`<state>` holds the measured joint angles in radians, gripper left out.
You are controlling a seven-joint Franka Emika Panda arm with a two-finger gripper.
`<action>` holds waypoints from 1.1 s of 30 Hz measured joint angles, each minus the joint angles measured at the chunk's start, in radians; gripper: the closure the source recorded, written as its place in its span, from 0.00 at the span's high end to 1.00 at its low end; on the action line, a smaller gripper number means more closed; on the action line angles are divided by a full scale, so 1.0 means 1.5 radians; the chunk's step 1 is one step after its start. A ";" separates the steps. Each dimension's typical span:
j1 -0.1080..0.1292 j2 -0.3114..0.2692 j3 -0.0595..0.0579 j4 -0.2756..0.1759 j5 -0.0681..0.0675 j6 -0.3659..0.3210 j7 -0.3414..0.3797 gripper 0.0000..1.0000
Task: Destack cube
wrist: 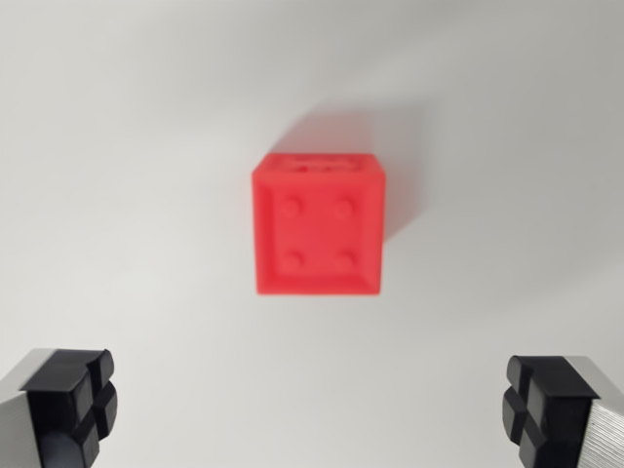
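Because the camera looks straight down, the pale tabletop point(117, 146) fills nearly the whole wrist view, bare except for one thing. Near its middle sits the red cube point(318, 222), studded face up; whether a second cube hides beneath cannot be told from above. Spread wide at the bottom corners, the gripper point(317, 409) is released and holds nothing, its black fingertips point(73, 395) well apart, likely readied to straddle the cube.

Soft, even brightness is seen across the white counter point(117, 146). The red cube point(318, 226) is slightly blurred, and a faint shadow is cast up-right.
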<state>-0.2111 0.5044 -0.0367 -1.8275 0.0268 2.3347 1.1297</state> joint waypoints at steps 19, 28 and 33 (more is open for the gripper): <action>0.001 -0.075 -0.002 0.031 -0.003 -0.106 0.001 1.00; 0.001 -0.098 -0.002 0.052 -0.004 -0.150 0.002 1.00; 0.001 -0.108 -0.002 0.066 -0.004 -0.174 0.002 1.00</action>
<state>-0.2097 0.3423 -0.0402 -1.7284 0.0207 2.0743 1.1329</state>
